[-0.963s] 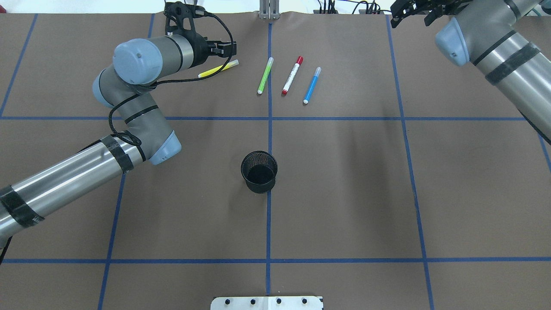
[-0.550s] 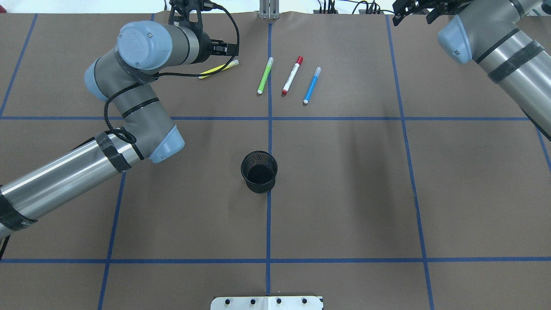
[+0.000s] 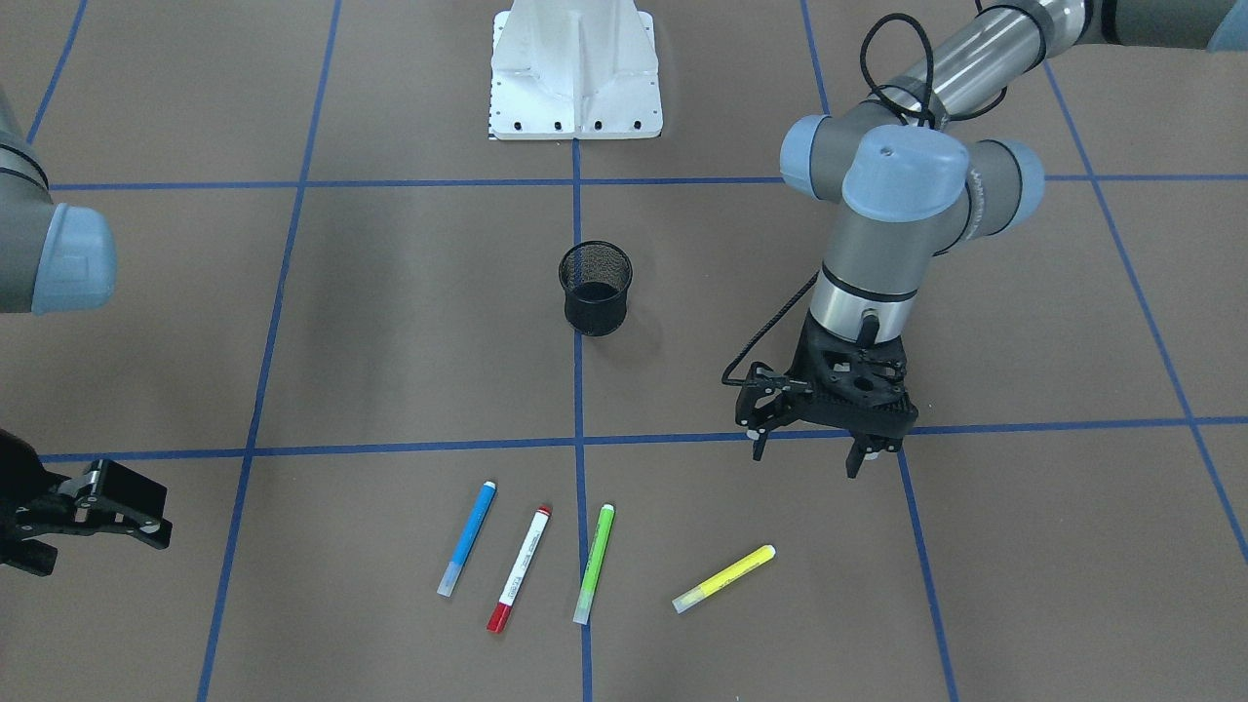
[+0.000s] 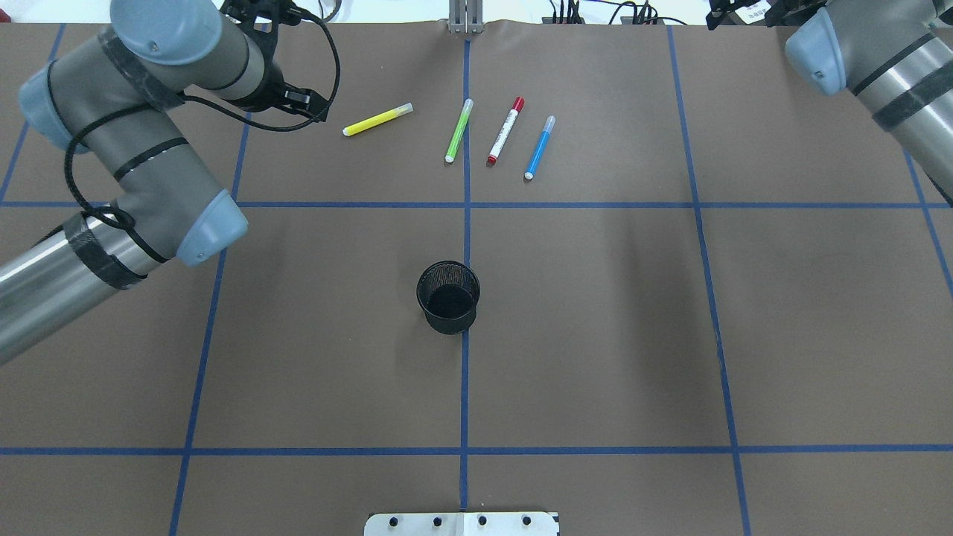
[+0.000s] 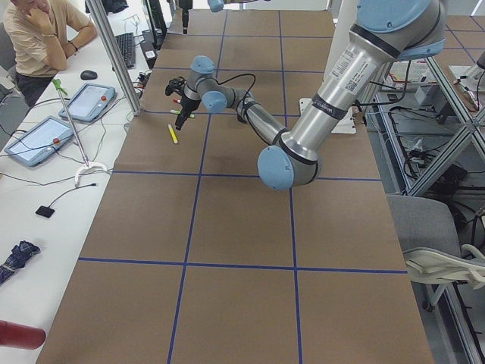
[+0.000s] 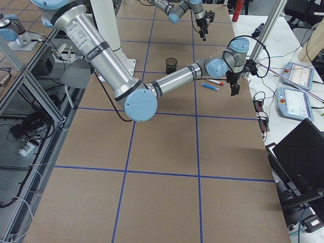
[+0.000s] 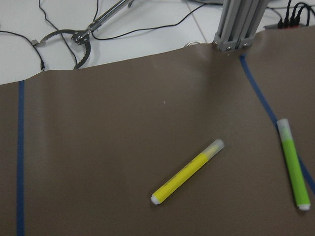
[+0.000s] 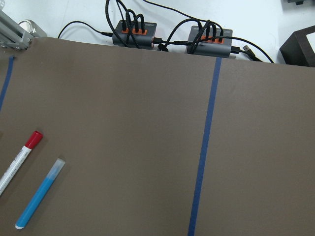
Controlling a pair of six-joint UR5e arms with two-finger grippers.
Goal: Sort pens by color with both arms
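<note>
Four pens lie in a row on the far part of the brown table: yellow point(image 4: 377, 119), green point(image 4: 459, 131), white with red cap point(image 4: 505, 130) and blue point(image 4: 540, 147). From the front they are blue, red, green point(image 3: 594, 564) and yellow. My left gripper point(image 3: 807, 456) hangs open and empty above the table, off to the side of the yellow pen. My right gripper point(image 3: 107, 507) is open and empty, well away from the blue pen. The left wrist view shows the yellow pen point(image 7: 187, 171), the right wrist view the blue pen point(image 8: 39, 193).
A black mesh cup point(image 4: 447, 296) stands upright at the table's middle, on the blue centre line. The white pedestal base point(image 3: 575, 78) sits at the robot's edge. Cables and power boxes point(image 8: 172, 39) lie beyond the far edge. A person sits at a side desk point(image 5: 45, 38).
My left arm has swung away to the left of the yellow pen, which now lies fully uncovered. My right arm has drawn back slightly toward the far right corner. The pens have not moved.
</note>
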